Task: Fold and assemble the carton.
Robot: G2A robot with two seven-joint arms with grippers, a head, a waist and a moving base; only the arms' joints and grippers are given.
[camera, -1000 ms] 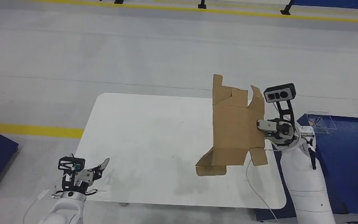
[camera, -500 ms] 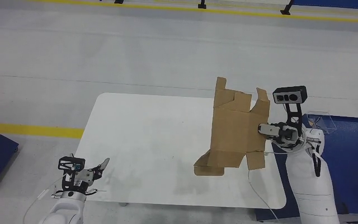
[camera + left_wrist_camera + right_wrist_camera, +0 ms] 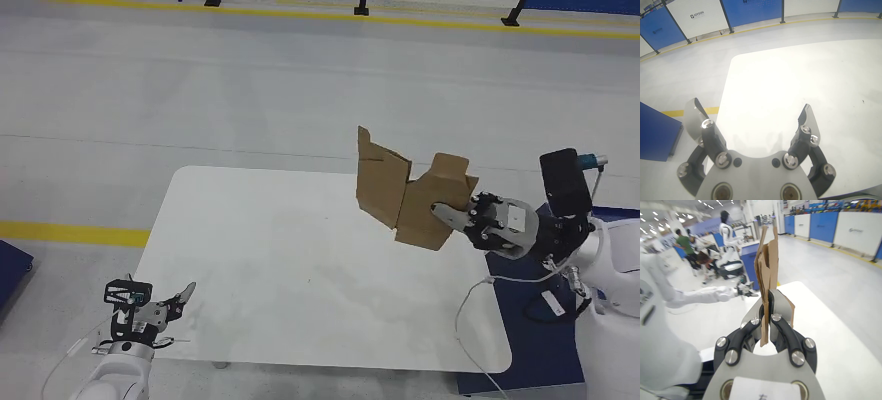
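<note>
Grips the brown carton (image 3: 410, 195) in the right gripper (image 3: 440, 211), closed tight on one cardboard edge. Holds it raised above the far right part of the white table (image 3: 270, 260), partly folded, with panels angled against each other. From the right wrist, shows the carton (image 3: 770, 262) edge-on and upright, clamped in the gripper (image 3: 767, 294). Holds the left gripper (image 3: 185, 293) at the near left table corner, spread wide apart with nothing in it (image 3: 751, 108), well apart from the carton.
</note>
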